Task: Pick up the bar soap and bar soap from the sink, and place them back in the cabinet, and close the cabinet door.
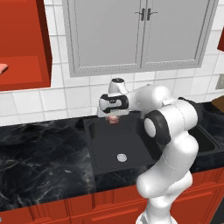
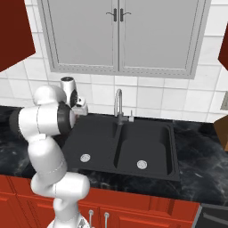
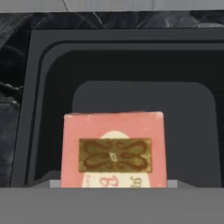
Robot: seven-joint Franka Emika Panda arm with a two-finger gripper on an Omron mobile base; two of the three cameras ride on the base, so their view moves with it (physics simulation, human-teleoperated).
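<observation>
While I read the left base view from its left edge, the cabinet (image 1: pixel 22 52) comes first: it stands open high on the wall, its red interior and flat shelf well apart from the arm. That is the relation my next move turns on, since the shelf lies up and to the left of the gripper (image 1: pixel 113 117), with bare tiled wall and black counter (image 1: pixel 43 148) between them. Moving right, the gripper hangs over the back edge of the sink (image 1: pixel 131 140), and I judge it clamped on the pink bar soap (image 3: pixel 113 151). The bar sits tight under the hand, clear of the basin floor, and its printed face with the gold emblem is close to the hand camera. The fingertips themselves show at either side of it, at its lower edges. Its lower end is cut off, so I cannot tell which way its long axis runs. Further right and below, the drain (image 1: pixel 122 157) sits on the bare basin floor. I judge the carry must rise before it swings left.
</observation>
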